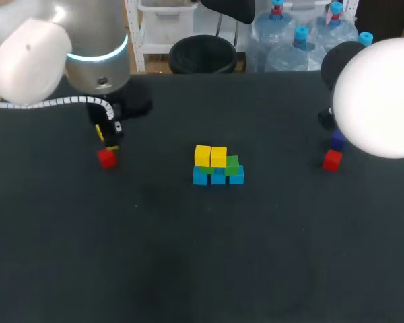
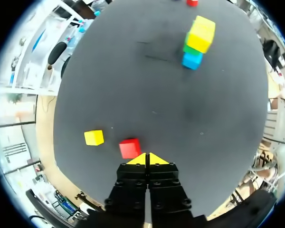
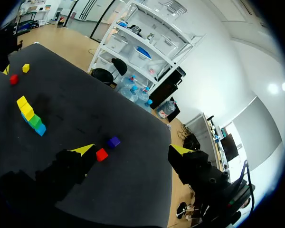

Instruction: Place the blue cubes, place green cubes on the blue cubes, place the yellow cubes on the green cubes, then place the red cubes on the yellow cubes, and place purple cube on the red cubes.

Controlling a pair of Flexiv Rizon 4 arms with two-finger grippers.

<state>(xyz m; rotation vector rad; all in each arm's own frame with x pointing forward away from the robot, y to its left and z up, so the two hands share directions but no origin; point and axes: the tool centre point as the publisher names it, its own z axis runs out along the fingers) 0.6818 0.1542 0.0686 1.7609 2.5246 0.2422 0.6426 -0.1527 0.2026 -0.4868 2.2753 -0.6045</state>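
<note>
Left gripper [image 2: 148, 158] is closed, tips pressed together, low over the black worktop [image 1: 188, 269]. Right gripper [image 3: 132, 149] is open, fingers wide apart. Stack [image 1: 218, 166] at worktop centre: three blue cubes [image 1: 218, 177] in a row, green cubes [image 1: 232, 163] on them, two yellow cubes [image 1: 203, 155] on top. One red cube [image 2: 130, 148] lies just ahead of the left gripper, with a loose yellow cube [image 2: 94, 137] near it. A second red cube [image 3: 102, 154] and the purple cube [image 3: 114, 141] lie close together below the right gripper.
</note>
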